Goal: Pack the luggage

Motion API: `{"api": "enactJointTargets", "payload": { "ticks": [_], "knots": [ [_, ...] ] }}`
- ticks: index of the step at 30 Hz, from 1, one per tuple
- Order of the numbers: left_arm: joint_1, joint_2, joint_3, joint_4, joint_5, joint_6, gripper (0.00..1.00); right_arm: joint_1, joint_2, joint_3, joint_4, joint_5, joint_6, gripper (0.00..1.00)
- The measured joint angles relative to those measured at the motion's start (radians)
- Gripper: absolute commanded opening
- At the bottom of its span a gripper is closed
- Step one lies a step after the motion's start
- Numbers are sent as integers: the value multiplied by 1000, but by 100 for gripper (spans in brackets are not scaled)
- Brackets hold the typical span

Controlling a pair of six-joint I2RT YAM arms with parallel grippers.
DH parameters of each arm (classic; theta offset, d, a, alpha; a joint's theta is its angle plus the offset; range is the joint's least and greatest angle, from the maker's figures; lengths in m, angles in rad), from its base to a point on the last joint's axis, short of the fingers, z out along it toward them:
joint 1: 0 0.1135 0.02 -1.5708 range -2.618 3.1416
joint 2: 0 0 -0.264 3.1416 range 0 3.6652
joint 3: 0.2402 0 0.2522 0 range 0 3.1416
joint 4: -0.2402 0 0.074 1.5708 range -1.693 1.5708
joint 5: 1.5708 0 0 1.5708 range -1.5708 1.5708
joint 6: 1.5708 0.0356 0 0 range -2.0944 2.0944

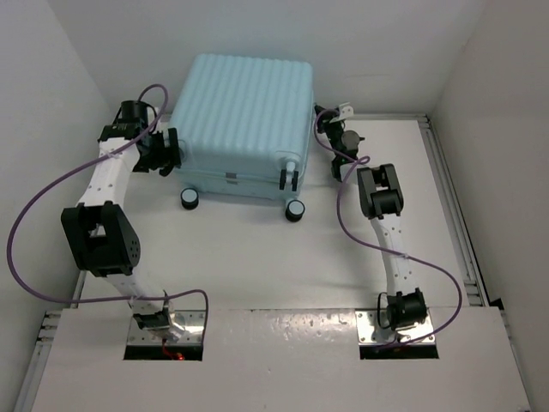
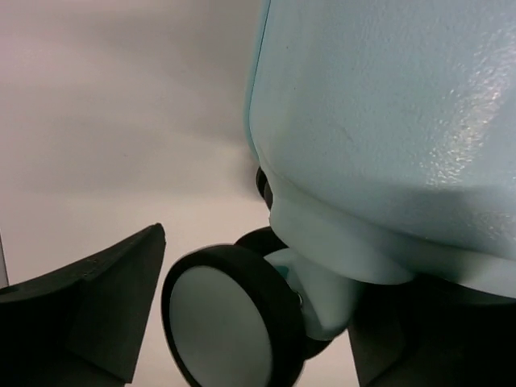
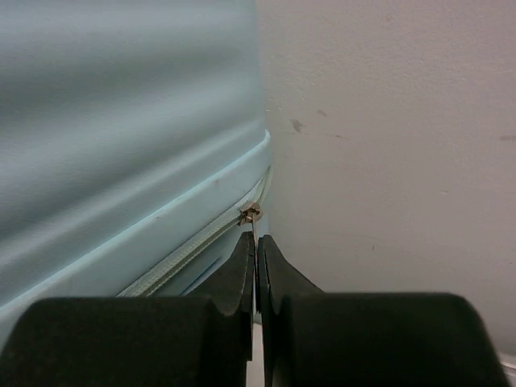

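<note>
Luggage (image 1: pixel 244 116): pale aqua ribbed shell, closed, laid flat at the far middle of the table (image 1: pixel 257 266), two black wheels (image 1: pixel 189 198) turned toward the near edge. Left arm (image 1: pixel 107 184): raised from its base, elbow bent outward, forearm directed at the left side of the case; the left gripper (image 1: pixel 168 153) is set just beside the near-left corner. Right arm (image 1: pixel 390 236): extended forward along the right side, wrist bent inward, the right gripper (image 1: pixel 328 129) placed against the far-right edge of the shell. Shown in the left wrist view only: the jaws of the left gripper (image 2: pixel 258 330) are spread apart, one wheel (image 2: pixel 226 318) with a pale hub is framed between them under the shell corner, and one finger (image 2: pixel 89 314) is seen apart from that wheel; contact of the other finger with the shell cannot be told. Shown in the right wrist view only: the fingers of the right gripper (image 3: pixel 258 254) are pressed together on the thin zipper pull (image 3: pixel 251 216), at the end of the zipper track (image 3: pixel 193 246) along the shell seam. From overhead this grip cannot be made out.
</note>
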Motion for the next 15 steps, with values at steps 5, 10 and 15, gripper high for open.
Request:
{"api": "enactJointTargets", "payload": {
  "ticks": [5,10,15],
  "knots": [
    [5,-98,-102,127,13,47,100,12,-157,-260,39,-1,17,0],
    [-34,-150,-136,187,-29,116,100,30,-272,-463,66,-4,31,0],
    [-55,-263,-180,292,-71,134,100,60,-368,-632,80,-5,53,0]
  ]
}}
